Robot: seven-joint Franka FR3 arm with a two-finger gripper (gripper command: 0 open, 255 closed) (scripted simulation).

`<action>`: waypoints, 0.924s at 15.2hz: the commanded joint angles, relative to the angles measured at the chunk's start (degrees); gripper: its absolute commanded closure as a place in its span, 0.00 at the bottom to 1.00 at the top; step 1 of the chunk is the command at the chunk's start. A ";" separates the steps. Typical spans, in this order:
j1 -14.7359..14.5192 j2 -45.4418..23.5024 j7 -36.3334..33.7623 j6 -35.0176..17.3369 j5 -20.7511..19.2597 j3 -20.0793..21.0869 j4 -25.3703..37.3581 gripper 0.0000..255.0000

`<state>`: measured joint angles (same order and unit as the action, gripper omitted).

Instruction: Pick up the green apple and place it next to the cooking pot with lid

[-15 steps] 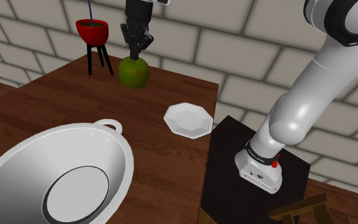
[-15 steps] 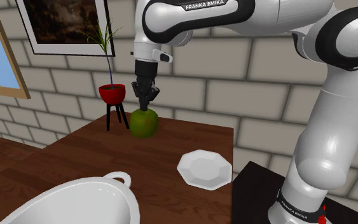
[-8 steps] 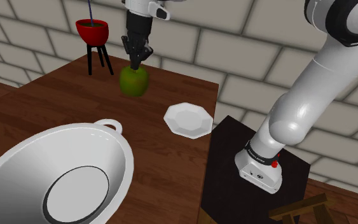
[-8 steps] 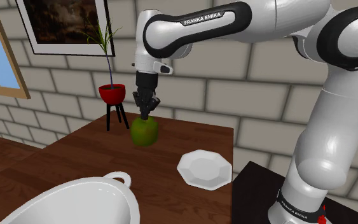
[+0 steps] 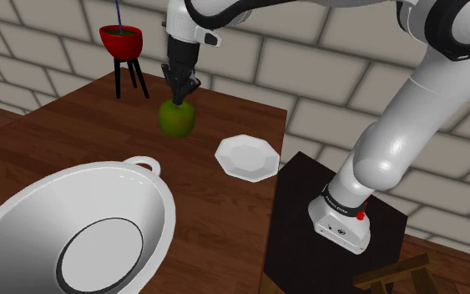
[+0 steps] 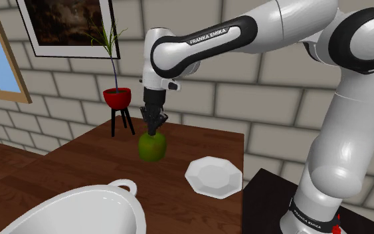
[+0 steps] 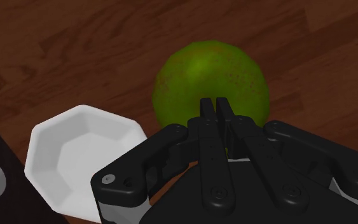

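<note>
The green apple (image 5: 175,119) is hanging over the wooden table (image 5: 49,142), between the red planter (image 5: 121,38) and the white plate (image 5: 245,157). The gripper (image 5: 180,93) is clenching only its very top, nearly closed. I'm guessing it's risking a slip while heading for the big white pot (image 5: 145,209), then rolling off the edge.
</note>
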<state>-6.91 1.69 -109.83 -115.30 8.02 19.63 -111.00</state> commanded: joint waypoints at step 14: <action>-0.34 -3.22 0.48 -11.17 -0.45 0.35 -8.05 1.00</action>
<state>-7.27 -1.47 -109.47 -125.82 7.53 20.00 -118.50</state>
